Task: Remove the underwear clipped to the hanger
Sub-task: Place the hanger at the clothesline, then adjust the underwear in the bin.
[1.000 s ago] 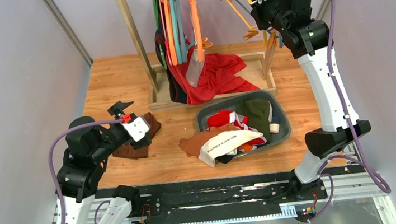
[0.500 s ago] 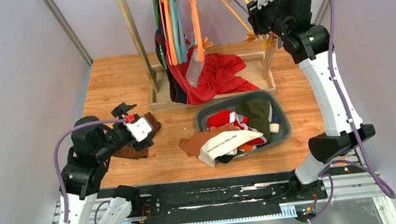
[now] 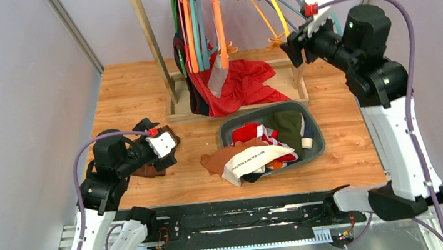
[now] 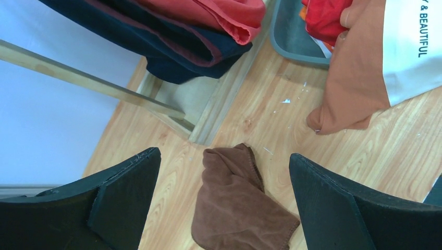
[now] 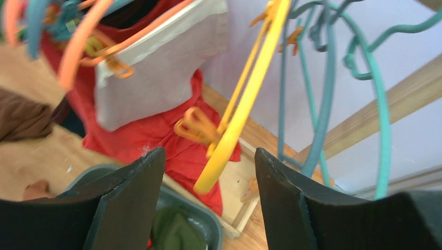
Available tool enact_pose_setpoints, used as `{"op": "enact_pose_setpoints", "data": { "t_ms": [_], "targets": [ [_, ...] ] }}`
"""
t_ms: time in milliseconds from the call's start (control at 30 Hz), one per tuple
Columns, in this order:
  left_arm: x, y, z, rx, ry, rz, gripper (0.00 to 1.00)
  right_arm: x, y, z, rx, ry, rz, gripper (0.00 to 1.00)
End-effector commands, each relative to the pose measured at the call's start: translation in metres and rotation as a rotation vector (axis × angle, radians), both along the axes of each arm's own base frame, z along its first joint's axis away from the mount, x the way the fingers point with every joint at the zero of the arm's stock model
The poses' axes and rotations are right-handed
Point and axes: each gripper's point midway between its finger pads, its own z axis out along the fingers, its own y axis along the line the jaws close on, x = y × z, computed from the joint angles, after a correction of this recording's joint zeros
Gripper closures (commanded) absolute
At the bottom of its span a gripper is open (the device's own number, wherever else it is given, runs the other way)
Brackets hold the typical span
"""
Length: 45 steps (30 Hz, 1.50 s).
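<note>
1. Hanging by its clips from an orange plastic hanger (image 3: 217, 18), one pale beige brief (image 3: 219, 78) is not yet off, so at least this piece remains.
2. Much looks done. A red brief with white trim (image 3: 246, 133) lies in the grey plastic tub (image 3: 319, 134), and a brown brief with a white waistband (image 3: 245, 160) drapes over its rim.
3. The right gripper (image 5: 208, 151), fingers spread and holding nothing, faces a garment-free yellow plastic hanger (image 5: 250, 88), apart from the pale brief.
4. The left gripper (image 4: 223, 156), likewise spread and empty, hangs over a loose dark brown cloth (image 4: 234, 208) on the table.

right tool (image 5: 208, 153) backed off hangers (image 5: 245, 99), left tool (image 4: 223, 156) moved lower
</note>
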Motion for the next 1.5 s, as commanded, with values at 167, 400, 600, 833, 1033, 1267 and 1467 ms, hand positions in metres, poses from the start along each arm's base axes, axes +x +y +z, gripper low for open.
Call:
{"op": "enact_pose_setpoints", "data": {
  "t_ms": [167,400,600,833,1033,1267,1467],
  "targets": [
    [0.014,-0.001,-0.003,-0.086,0.007,0.070,0.02,-0.096,0.054,-0.057,-0.122,0.001,0.461,0.35],
    [0.025,0.008,-0.006,-0.102,0.017,0.159,0.02,-0.142,0.089,-0.179,-0.383,0.149,0.722,0.35],
    [0.024,0.009,-0.010,-0.097,0.005,0.156,0.02,-0.139,0.080,-0.265,-0.525,0.344,0.693,0.35],
    [0.023,0.007,-0.011,-0.098,0.005,0.145,0.02,-0.133,0.053,-0.332,-0.663,0.525,0.583,0.35],
    [0.021,0.005,-0.014,-0.095,0.009,0.128,0.02,-0.127,0.033,-0.360,-0.761,0.621,0.495,0.38],
    [0.020,0.006,-0.014,-0.091,0.003,0.126,0.02,-0.127,0.032,-0.364,-0.777,0.640,0.503,0.68],
    [0.021,0.005,-0.015,-0.088,0.005,0.124,0.02,-0.127,0.031,-0.344,-0.758,0.598,0.494,0.96]
  ]
}}
